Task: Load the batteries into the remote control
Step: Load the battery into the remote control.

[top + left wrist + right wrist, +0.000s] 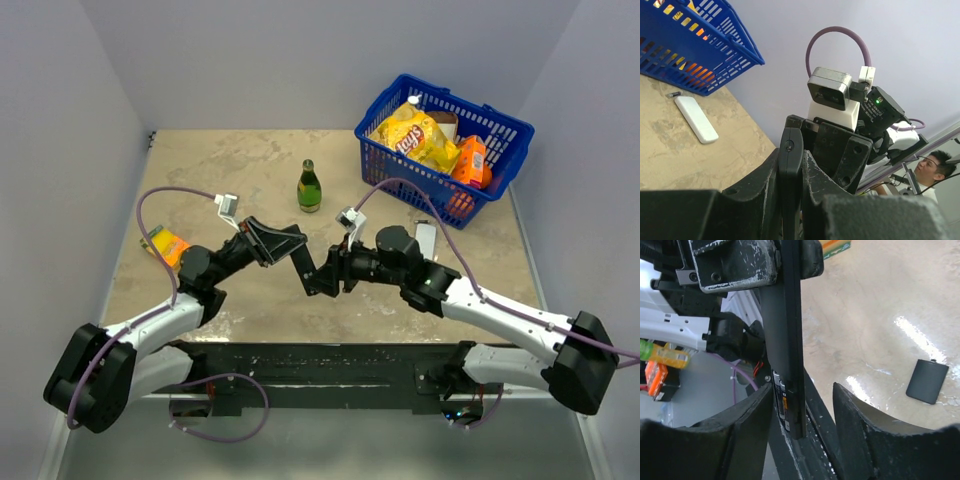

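Note:
My left gripper [285, 246] is shut on the remote control [308, 268], a slim black bar held in the air over the table's middle. In the left wrist view the remote [790, 165] stands edge-on, clamped between both fingers. My right gripper [802, 390] stands open around the remote's free end [785, 340]. Its left finger is close to the open back and its right finger is well apart. Batteries [781, 395] lie in the open compartment, facing the left finger. The black cover piece [927, 381] lies flat on the table.
A blue basket [440, 140] of snack packs stands at the back right. In front of it lie a white flat device [696, 119] and a tiny dark-and-silver cylinder [673, 94]. A green bottle [309, 188] stands at the back centre. An orange pack [168, 245] lies at the left.

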